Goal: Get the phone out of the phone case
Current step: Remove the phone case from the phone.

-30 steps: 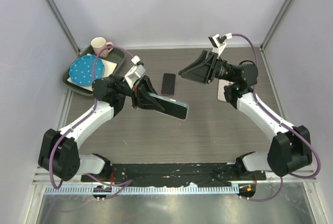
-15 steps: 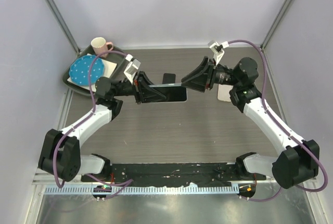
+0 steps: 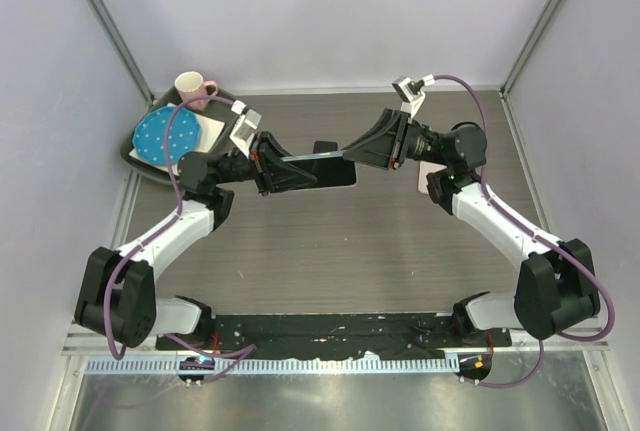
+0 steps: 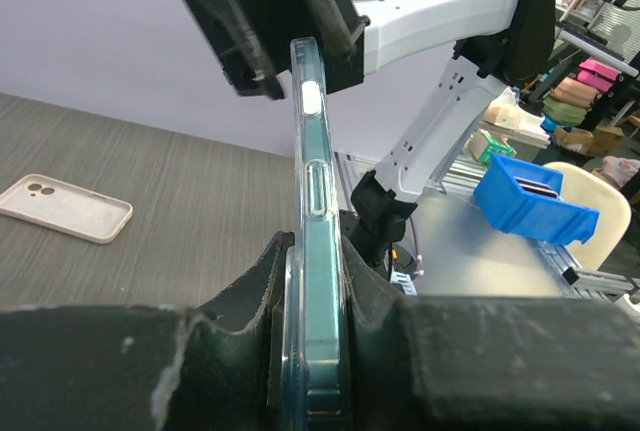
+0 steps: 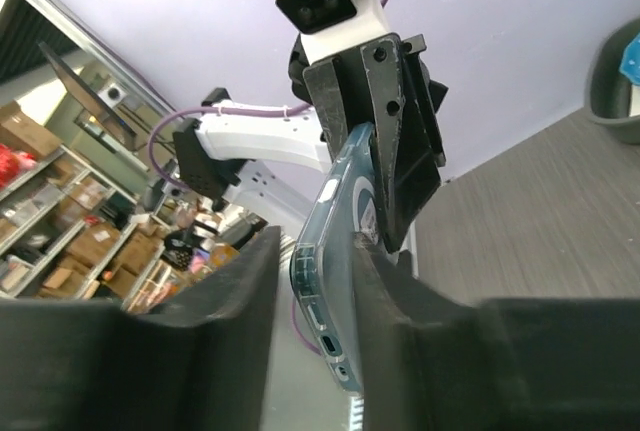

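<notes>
The phone (image 3: 320,171) in its clear teal-tinted phone case hangs above the table's middle, held edge-up. My left gripper (image 3: 275,166) is shut on its left end; the left wrist view shows both fingers pressed flat on the phone (image 4: 318,181). My right gripper (image 3: 355,154) straddles the right end. In the right wrist view one finger (image 5: 400,291) touches the phone (image 5: 340,241), while the other finger (image 5: 235,291) stands a small gap off it.
A dark phone (image 3: 323,147) lies flat on the table behind the held one. A beige empty case (image 3: 430,176) lies under the right arm. At the back left, a grey tray (image 3: 135,151) carries a blue dotted plate (image 3: 165,136), with a cup (image 3: 190,86) beside it.
My left gripper has shifted and turned the phone toward the back. My right gripper is now over the phone's free end, and its jaws have narrowed.
</notes>
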Robot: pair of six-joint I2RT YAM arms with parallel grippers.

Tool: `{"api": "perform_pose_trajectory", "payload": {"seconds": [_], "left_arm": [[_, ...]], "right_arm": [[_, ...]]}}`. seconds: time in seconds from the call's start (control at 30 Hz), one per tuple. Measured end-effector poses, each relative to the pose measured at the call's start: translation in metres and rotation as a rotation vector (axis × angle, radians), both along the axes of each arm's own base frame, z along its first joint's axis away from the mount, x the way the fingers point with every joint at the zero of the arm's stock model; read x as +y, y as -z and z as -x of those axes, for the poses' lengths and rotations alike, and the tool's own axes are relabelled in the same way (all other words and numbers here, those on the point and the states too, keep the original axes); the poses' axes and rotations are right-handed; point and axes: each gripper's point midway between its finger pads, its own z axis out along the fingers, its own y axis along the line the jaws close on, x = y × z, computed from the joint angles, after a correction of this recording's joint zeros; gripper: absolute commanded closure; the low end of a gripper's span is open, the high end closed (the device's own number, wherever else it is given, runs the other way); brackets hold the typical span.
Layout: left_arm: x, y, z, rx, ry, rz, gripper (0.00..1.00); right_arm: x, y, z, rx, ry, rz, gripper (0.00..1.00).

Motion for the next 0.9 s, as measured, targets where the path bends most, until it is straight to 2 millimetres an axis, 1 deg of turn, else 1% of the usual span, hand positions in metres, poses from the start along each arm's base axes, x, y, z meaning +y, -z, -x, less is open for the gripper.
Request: {"api": "perform_pose_trajectory", "payload": {"seconds": [0.07,0.1,0.2,0.3,0.33,0.4,0.53,0.6,0.73,0.83,0.87,0.9], "left_arm": [[0.001,-0.002,0.000,-0.013,-0.002,0.005,1.00],[0.001,-0.003,0.000,-0.021,-0.004,0.008,1.00],[0.003,-0.005,-0.001,-0.035,-0.009,0.014,1.00],[0.006,-0.010,-0.001,-0.042,-0.013,0.023,1.00],[0.006,-0.012,-0.001,-0.050,-0.012,0.027,1.00],[0.007,-0.018,0.001,-0.062,-0.007,0.035,1.00],[0.010,-0.029,0.003,-0.082,-0.004,0.049,1.00],[0.010,-0.031,0.004,-0.088,-0.005,0.052,1.00],[0.011,-0.032,0.005,-0.082,-0.001,0.054,1.00],[0.011,-0.032,0.006,-0.073,0.002,0.054,1.00],[0.011,-0.033,0.006,-0.071,0.003,0.054,1.00],[0.011,-0.033,0.006,-0.069,0.003,0.055,1.00]], "right_arm": [[0.000,-0.004,0.001,0.036,-0.012,-0.021,0.48],[-0.001,-0.007,0.001,0.053,-0.017,-0.032,0.47],[-0.003,-0.017,0.006,0.080,-0.032,-0.064,0.48],[-0.004,-0.025,0.011,0.080,-0.045,-0.092,0.54],[-0.005,-0.027,0.012,0.075,-0.046,-0.098,0.59],[-0.006,-0.028,0.013,0.061,-0.045,-0.114,0.62],[-0.007,-0.026,0.016,0.057,-0.048,-0.125,0.68],[-0.007,-0.027,0.017,0.050,-0.049,-0.127,0.69],[-0.007,-0.027,0.017,0.040,-0.051,-0.132,0.80],[-0.007,-0.028,0.018,0.026,-0.050,-0.137,0.80],[-0.007,-0.028,0.018,0.020,-0.049,-0.138,0.79],[-0.007,-0.028,0.019,0.016,-0.050,-0.139,0.76]]}}
